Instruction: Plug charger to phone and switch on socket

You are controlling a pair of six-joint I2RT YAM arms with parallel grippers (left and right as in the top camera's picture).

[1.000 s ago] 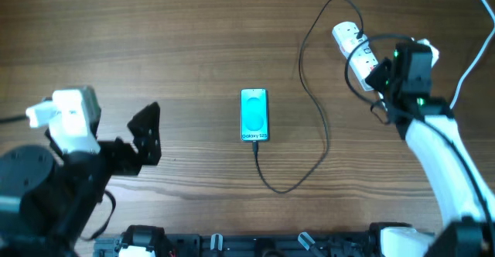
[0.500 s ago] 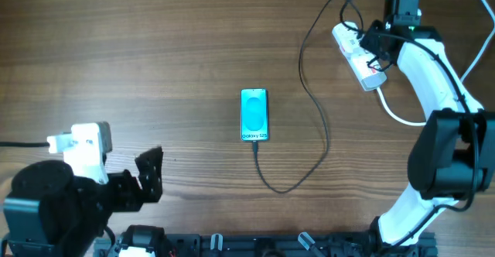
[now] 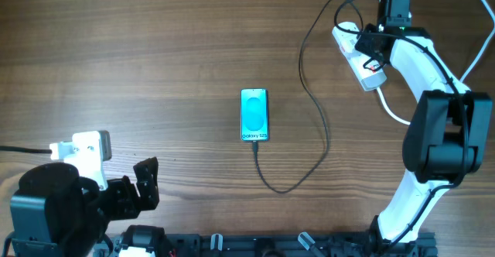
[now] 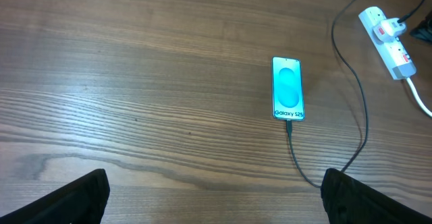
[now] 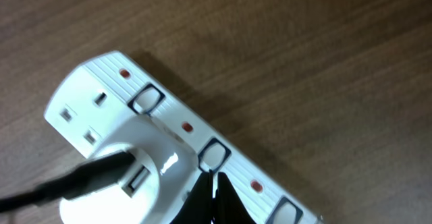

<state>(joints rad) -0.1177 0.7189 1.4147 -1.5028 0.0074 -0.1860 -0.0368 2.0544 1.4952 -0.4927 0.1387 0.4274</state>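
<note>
Socket (image 5: 169, 126): charger (image 5: 145, 166) plugged in.
Right gripper (image 5: 210, 196): stretched far out, jaws pinched together, tips at a switch (image 5: 212, 154).
Left gripper (image 4: 216, 187): high by near edge, jaws spread wide.

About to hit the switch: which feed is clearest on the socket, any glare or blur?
Right wrist: the socket fills the frame, slightly soft, mild sheen on the charger's plug block, the right gripper a dark silhouette. Left wrist: even light, the phone lettering readable, the left gripper just dark blurs in the bottom corners. Overhead: even light, socket small and partly under the right arm.
</note>
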